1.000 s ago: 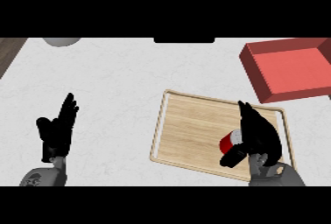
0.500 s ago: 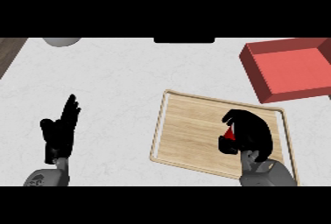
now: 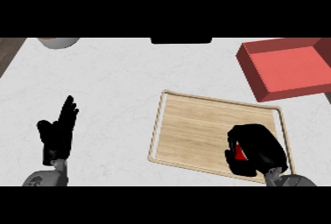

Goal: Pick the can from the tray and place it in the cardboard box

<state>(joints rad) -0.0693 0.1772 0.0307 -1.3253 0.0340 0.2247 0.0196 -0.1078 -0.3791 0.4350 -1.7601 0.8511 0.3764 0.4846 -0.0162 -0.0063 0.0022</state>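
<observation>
Head view: right robot hand (image 3: 257, 148) curled round the red can (image 3: 241, 152) on the wooden tray (image 3: 194, 127).
The can sits at the tray's five o'clock corner, mostly hidden by fingers. The red box (image 3: 284, 68) lies at one o'clock on the white surface (image 3: 116, 78). The left robot hand (image 3: 57, 133) rests at eight o'clock, fingers straight, holding nothing.

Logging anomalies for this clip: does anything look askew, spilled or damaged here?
Nothing stands out. The right hand curls round the red can on the wooden tray; the red box sits upright; the left hand rests open.
</observation>
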